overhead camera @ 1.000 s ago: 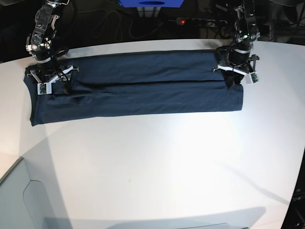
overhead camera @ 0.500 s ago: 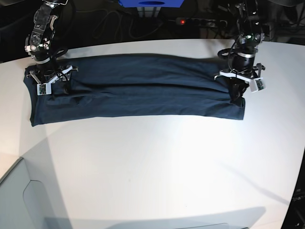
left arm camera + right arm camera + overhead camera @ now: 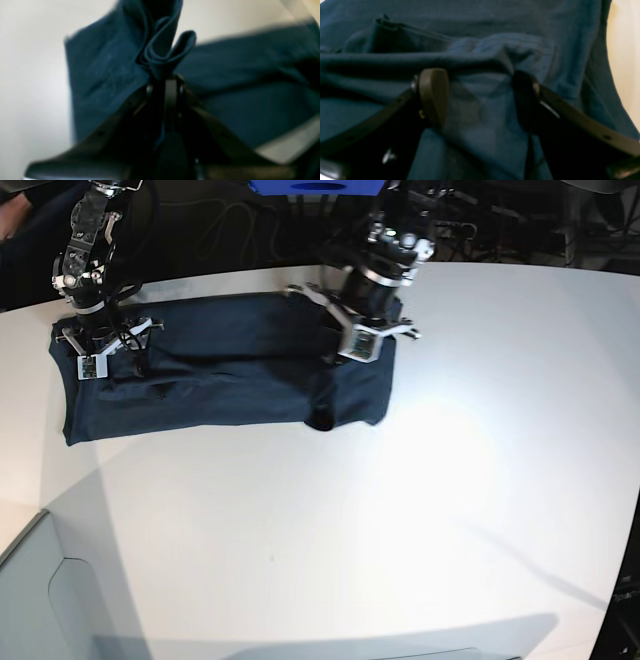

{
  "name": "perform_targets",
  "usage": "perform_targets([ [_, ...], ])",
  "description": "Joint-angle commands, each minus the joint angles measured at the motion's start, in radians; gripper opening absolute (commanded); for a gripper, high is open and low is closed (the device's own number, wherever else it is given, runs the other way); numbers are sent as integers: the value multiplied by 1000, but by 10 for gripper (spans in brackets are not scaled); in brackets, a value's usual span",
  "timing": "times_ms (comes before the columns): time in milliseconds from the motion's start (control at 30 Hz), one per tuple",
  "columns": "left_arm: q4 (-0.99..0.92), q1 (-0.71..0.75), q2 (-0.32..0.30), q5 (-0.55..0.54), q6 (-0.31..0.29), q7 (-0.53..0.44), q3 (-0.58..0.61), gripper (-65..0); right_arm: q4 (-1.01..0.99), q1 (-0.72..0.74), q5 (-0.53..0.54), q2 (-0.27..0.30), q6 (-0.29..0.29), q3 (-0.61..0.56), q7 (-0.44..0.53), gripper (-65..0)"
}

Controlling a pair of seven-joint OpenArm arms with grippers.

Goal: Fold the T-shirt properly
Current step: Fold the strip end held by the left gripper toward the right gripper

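Note:
The dark navy T-shirt [image 3: 200,375] lies as a long folded band across the far left of the white table [image 3: 400,510]. Its right end is lifted and doubled back toward the middle. My left gripper [image 3: 345,360] hangs over that end, shut on a bunched fold of the T-shirt [image 3: 165,52], which sticks up past the closed fingertips [image 3: 170,86]. My right gripper [image 3: 125,360] rests on the T-shirt's left end. In the right wrist view its fingers [image 3: 433,96] stand apart, open, with flat cloth [image 3: 480,117] lying between them.
A blue box [image 3: 318,188] and cables sit beyond the table's far edge. A grey panel [image 3: 40,600] fills the near left corner. Bare white tabletop stretches in front of and to the right of the shirt.
My left gripper has swung left from the shirt's right end to about its middle, dragging that end with it. The band is now much shorter. The right arm has not moved.

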Motion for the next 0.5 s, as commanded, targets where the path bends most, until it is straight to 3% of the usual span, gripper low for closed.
perform_targets([
  [0,-4,-14,12,10,-2,-33,30,-650,7,-3,-14,8,0,2,-30,-264],
  [467,-216,-175,72,16,-2,-33,190,-650,7,-3,-14,8,0,2,-30,-264],
])
